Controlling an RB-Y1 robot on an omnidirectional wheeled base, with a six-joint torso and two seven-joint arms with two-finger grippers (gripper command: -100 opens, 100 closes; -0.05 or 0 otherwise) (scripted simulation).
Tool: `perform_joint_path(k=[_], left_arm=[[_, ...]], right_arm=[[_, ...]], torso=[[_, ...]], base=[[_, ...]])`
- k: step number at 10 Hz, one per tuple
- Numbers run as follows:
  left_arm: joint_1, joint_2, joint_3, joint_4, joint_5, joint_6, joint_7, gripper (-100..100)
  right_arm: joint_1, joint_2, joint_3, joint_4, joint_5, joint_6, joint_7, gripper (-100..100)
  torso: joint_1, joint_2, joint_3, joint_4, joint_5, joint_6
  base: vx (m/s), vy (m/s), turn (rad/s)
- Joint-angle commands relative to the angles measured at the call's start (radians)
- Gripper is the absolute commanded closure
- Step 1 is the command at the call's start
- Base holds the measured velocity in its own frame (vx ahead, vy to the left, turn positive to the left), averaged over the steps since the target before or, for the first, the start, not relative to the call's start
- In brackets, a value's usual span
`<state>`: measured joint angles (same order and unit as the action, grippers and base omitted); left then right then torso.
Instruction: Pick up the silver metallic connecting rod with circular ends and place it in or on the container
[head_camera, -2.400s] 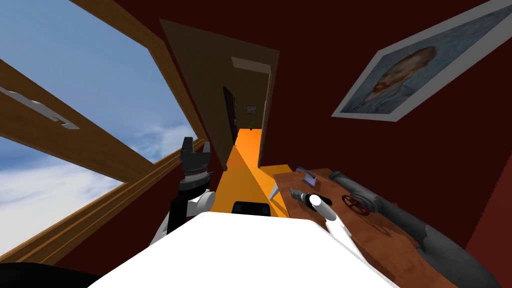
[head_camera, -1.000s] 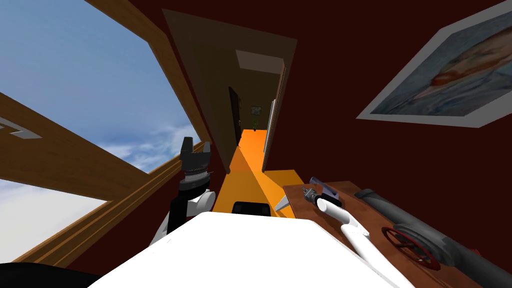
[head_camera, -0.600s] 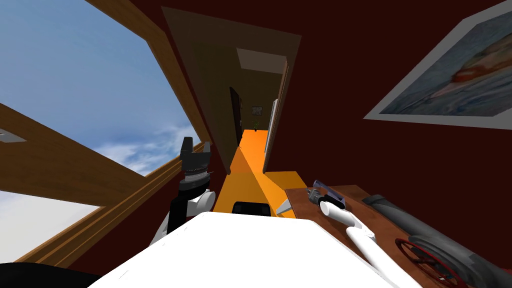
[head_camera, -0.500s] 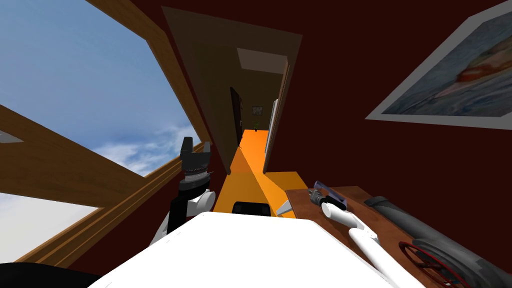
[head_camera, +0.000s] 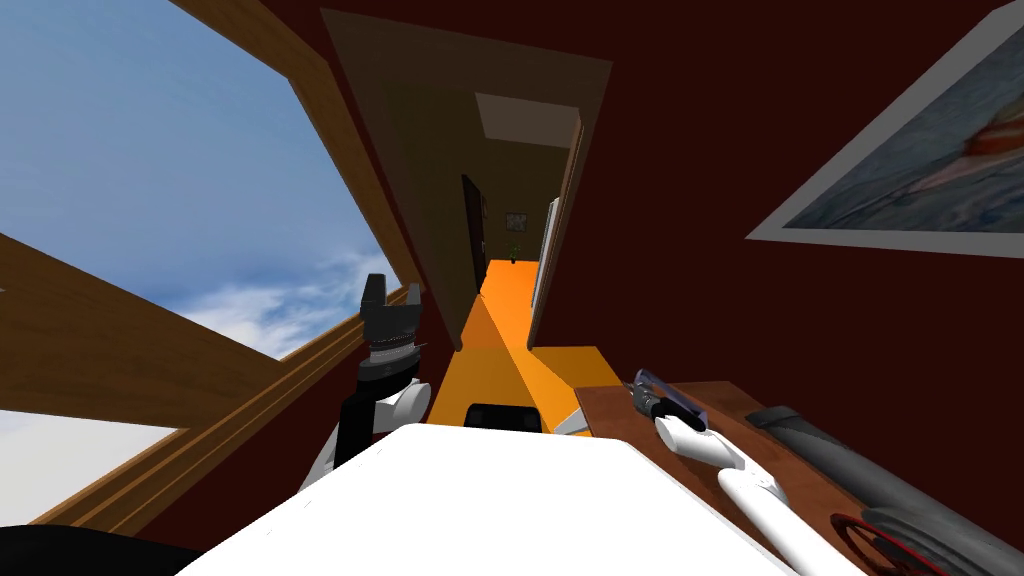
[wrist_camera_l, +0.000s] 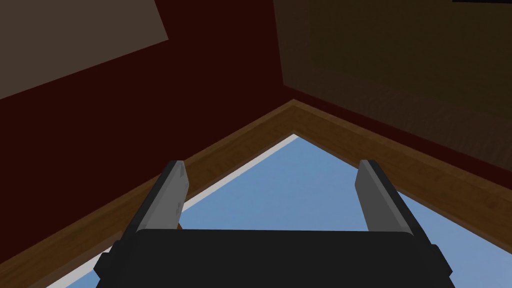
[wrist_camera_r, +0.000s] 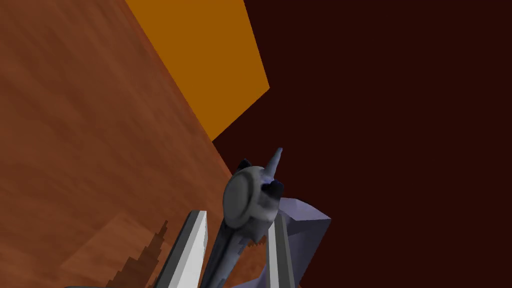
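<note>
While my right arm reaches out over the desk (head_camera: 740, 408) on my right, I see the right claw (wrist_camera_r: 237, 217) drawn narrow around the rod (wrist_camera_r: 245, 200). Both blades stand on either side of the grey shaft, not closed on it, and its round end stands out past their tips. From the wrist camera the rod sits over the far part of the desk, close to the edge where the brown wood grain gives way to the orange floor (wrist_camera_r: 200, 60) and the dark red wall (wrist_camera_r: 400, 125). A jagged shadow of the claw falls on the wood beside one blade. The container (wrist_camera_r: 305, 222), an angular bluish-grey shape, lies just beyond the other blade and right up against the rod's round end. I cannot tell whether the two are touching. From the head camera the claw shows small at the far end of the desk, right at the container, with the white forearm running back toward me. A dark grey pipe (head_camera: 850, 470) lies along the wall side of the desk, well apart from the claw, and a red wheel (head_camera: 870, 530) sits by it nearer to me. A painting (head_camera: 900, 180) hangs on the wall above. My left claw (wrist_camera_l: 272, 170) is raised on my left beside the window frame, its blades spread wide.
</note>
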<state>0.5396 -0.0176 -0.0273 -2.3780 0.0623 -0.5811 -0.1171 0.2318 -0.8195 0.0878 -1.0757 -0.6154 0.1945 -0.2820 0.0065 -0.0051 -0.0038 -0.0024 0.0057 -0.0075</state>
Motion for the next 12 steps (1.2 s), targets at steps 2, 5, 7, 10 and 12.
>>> perform_joint_path(k=[2, 5, 7, 10, 12], left_arm=[[0.000, 0.000, 0.000, 0.000, 0.000, 0.000, 0.000, 0], [0.000, 0.000, 0.000, 0.000, 0.000, 0.000, 0.000, 0], [0.000, 0.000, 0.000, 0.000, 0.000, 0.000, 0.000, 0], [0.000, 0.000, 0.000, 0.000, 0.000, 0.000, 0.000, 0], [0.000, 0.000, 0.000, 0.000, 0.000, 0.000, 0.000, 0]], right_arm=[[0.002, -0.044, 0.052, 0.039, 0.031, -0.069, 0.046, 100], [0.010, -0.078, 0.091, 0.065, 0.066, -0.130, 0.083, 100], [0.018, -0.112, 0.130, 0.092, 0.101, -0.186, 0.119, 100], [0.033, -0.178, 0.210, 0.147, 0.172, -0.275, 0.191, 100], [0.040, -0.209, 0.250, 0.175, 0.208, -0.327, 0.226, 100]], torso=[[0.001, -0.001, -0.001, -0.001, 0.000, 0.000], [0.001, 0.001, 0.000, -0.001, 0.001, 0.000], [0.002, -0.001, -0.001, -0.001, 0.001, 0.000], [0.002, -0.002, -0.002, -0.002, 0.002, -0.001], [0.002, -0.001, -0.001, -0.002, 0.002, -0.002]], base=[[0.068, 0.014, 0.044], [0.032, 0.003, 0.023], [0.054, 0.006, 0.040], [0.054, 0.000, 0.047], [0.049, -0.001, 0.039]])
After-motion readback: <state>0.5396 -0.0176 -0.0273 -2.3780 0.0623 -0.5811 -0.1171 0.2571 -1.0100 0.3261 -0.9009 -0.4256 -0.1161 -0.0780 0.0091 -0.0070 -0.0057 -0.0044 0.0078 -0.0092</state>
